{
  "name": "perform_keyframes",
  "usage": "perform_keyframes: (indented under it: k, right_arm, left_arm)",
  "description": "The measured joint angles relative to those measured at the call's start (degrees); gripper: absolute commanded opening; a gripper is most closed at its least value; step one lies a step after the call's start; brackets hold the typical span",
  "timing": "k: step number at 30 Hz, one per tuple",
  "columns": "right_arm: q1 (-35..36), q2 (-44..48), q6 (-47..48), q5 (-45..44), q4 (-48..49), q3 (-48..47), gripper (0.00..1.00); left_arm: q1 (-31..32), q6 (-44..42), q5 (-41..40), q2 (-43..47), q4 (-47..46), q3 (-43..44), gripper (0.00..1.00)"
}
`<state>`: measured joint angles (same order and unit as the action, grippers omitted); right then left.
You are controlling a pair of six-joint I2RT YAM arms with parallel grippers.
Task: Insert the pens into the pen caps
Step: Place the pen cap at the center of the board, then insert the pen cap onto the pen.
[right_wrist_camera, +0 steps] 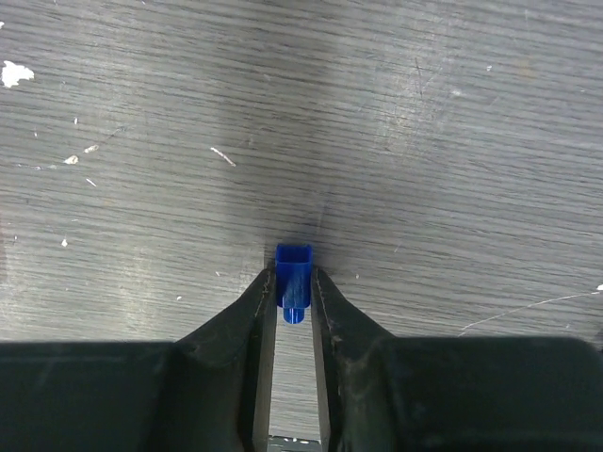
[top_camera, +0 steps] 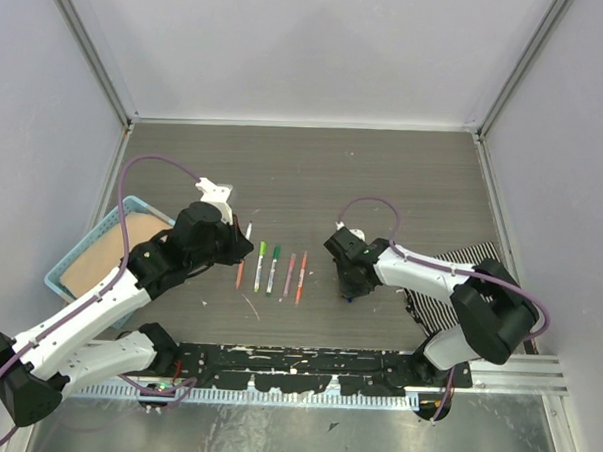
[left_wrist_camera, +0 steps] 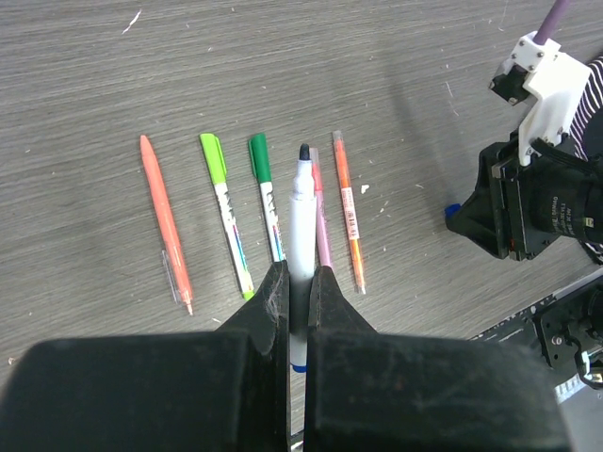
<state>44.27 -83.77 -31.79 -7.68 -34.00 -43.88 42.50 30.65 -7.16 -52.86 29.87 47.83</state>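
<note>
- Left pincer (left_wrist_camera: 300, 273) is clamped on a white-barrelled pen (left_wrist_camera: 302, 207). The barrel sits between the tips and the dark uncapped nib sticks out toward the top of the left wrist frame.
- The held pen hangs over a row of pens on the table (top_camera: 314, 177), overlapping the pink pen (left_wrist_camera: 322, 221).
- Row in the left wrist view, left to right: all-orange pen (left_wrist_camera: 165, 221), white pen with light green cap (left_wrist_camera: 226, 212), white pen with dark green cap (left_wrist_camera: 267, 193), the pink pen, thin orange pen (left_wrist_camera: 347, 207). All lie roughly parallel, apart from each other.
- Right pincer (right_wrist_camera: 294, 273) is down at the table, centre-right of the top view, tips closed against both sides of the blue cap (right_wrist_camera: 294, 278).
- The blue cap is short, squarish, bright blue, at lower centre of the right wrist frame, poking just past the tips.
- The right pincer and cap sit well right of the pen row.
</note>
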Motion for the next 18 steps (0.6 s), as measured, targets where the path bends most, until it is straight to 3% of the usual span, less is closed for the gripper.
perform_keyframes:
  k: [9,18]
  right_arm:
    - [0.04,-2.93,2.36,0.02,-1.77,-2.78,0.35]
    - [0.04,-5.22,4.87,0.42,-3.58,-4.94,0.31]
  left_arm:
    - [0.00,0.04,-0.02,0.17,0.04,0.00,0.00]
    - [0.00,0.76,-0.02,0.24,0.02,-0.11,0.00]
